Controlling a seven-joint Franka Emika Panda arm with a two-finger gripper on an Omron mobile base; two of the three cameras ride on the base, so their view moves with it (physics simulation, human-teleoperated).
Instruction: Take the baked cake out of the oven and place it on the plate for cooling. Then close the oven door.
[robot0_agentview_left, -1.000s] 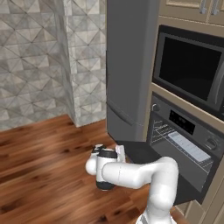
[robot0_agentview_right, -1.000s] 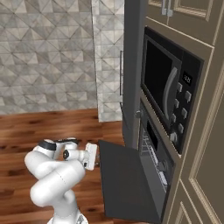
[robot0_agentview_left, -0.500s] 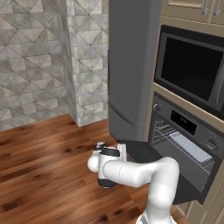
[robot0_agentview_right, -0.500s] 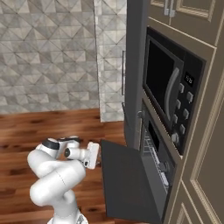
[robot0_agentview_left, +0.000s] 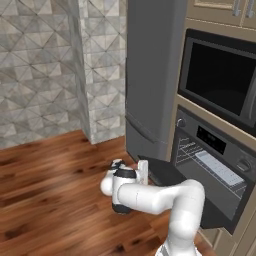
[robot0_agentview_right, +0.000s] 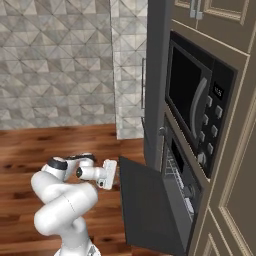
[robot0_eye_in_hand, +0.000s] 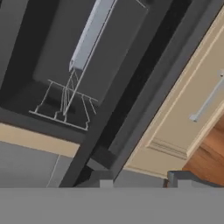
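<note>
The oven (robot0_agentview_left: 210, 150) stands with its oven door (robot0_agentview_right: 150, 210) folded down and open. Inside I see wire racks (robot0_eye_in_hand: 65, 103) and a pale grey tray (robot0_eye_in_hand: 89, 37). The baked cake is not visible in the oven's dark interior, and the plate is out of view. My gripper (robot0_agentview_left: 144, 171) hovers just off the left corner of the lowered door (robot0_agentview_left: 220, 210), level with it and pointed at the oven. In the hand view its tips (robot0_eye_in_hand: 142, 181) stand apart with nothing between them.
A microwave (robot0_agentview_right: 192, 100) sits above the oven, and a tall grey fridge (robot0_agentview_left: 150, 75) stands to the oven's left. Beige cabinet fronts with a bar handle (robot0_eye_in_hand: 205, 103) lie beside and below the oven. Wooden floor (robot0_agentview_left: 50, 190) stretches out to the left.
The hand has lifted slightly and swung closer to the corner of the open oven door. The door has tilted up slightly; the tray has not moved.
</note>
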